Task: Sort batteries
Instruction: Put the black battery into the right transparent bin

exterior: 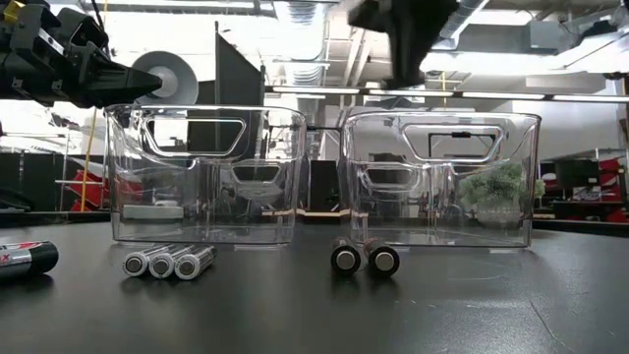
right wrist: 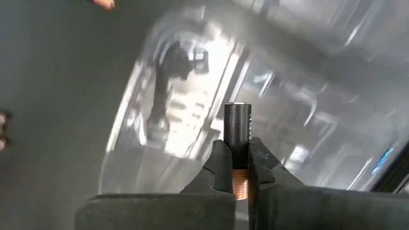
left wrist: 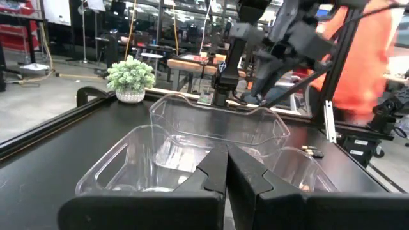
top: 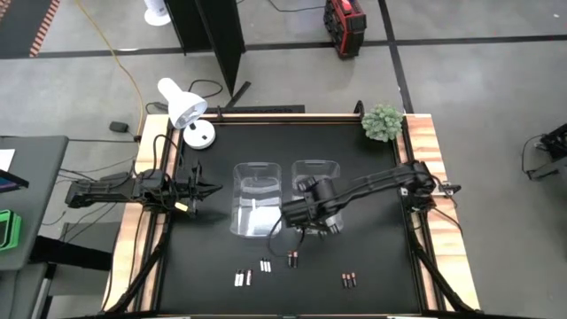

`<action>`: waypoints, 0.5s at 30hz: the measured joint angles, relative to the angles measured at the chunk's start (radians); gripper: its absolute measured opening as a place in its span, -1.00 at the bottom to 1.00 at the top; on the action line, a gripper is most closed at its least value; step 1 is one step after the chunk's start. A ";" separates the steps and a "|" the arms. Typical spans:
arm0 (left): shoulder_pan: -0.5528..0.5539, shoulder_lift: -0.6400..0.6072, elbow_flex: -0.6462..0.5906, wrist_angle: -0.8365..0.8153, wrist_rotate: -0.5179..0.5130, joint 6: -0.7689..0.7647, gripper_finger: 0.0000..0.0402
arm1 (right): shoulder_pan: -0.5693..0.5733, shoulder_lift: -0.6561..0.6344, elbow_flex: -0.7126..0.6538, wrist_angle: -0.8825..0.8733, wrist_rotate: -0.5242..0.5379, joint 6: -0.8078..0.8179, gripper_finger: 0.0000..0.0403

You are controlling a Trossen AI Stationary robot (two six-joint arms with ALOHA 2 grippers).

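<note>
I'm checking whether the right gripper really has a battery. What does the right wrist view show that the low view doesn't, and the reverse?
Only the right wrist view shows the right gripper shut on a dark battery with a copper end. Only the low view shows three loose silver batteries on the table, near two dark ones, end on. Both show a clear plastic bin.

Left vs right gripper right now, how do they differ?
The left gripper is shut on nothing; the right gripper is shut on a dark battery with a copper end. The left gripper waits near the table's left edge, beside the left bin; the right gripper hangs over the bins' front edge. Both have dark jaws.
</note>
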 joint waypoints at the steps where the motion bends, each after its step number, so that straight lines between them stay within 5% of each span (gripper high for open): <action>1: 0.000 0.000 0.000 0.000 0.000 0.000 -1.00 | -0.003 0.000 -0.017 -0.013 0.000 0.009 -0.95; 15: 0.000 0.000 0.000 0.001 0.000 0.000 -1.00 | -0.018 0.002 -0.216 0.128 -0.052 0.045 -0.63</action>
